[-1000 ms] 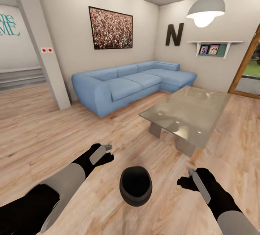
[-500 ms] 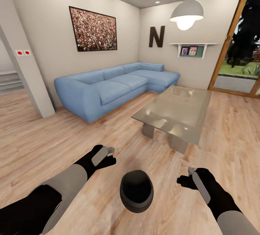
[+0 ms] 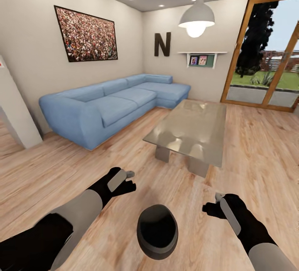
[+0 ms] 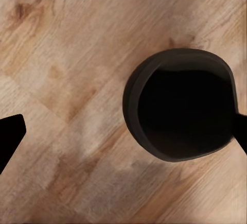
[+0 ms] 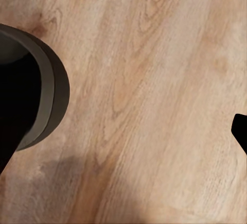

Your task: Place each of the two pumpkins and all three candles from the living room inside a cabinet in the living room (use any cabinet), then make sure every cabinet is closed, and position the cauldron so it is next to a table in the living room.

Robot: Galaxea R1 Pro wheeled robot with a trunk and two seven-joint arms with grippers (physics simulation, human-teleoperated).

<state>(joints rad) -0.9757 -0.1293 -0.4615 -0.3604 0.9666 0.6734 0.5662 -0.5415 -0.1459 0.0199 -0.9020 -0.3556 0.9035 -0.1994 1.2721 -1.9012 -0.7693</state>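
A dark grey and black rounded part of my own body is low in the head view, over the wooden floor between my two arms. My left gripper (image 3: 128, 181) hangs open just up and left of it, apart from it. My right gripper (image 3: 211, 204) hangs open to its right, also apart. The left wrist view looks down onto this part of my body; the right wrist view catches its edge (image 5: 49, 95). A glass-topped table (image 3: 195, 129) stands a short way beyond. The pumpkins, the candles and the cabinet are out of view.
A long blue corner sofa (image 3: 112, 100) runs along the left and back walls. A white pillar (image 3: 12, 113) stands at the far left. Glazed doors (image 3: 265, 67) to a garden are at the right, and a pendant lamp (image 3: 197, 15) hangs above the table.
The whole view has swung to the right: sofa, table and pillar slid left and the glazed doors came in. The dark part of my own body and both open grippers kept their places in the picture.
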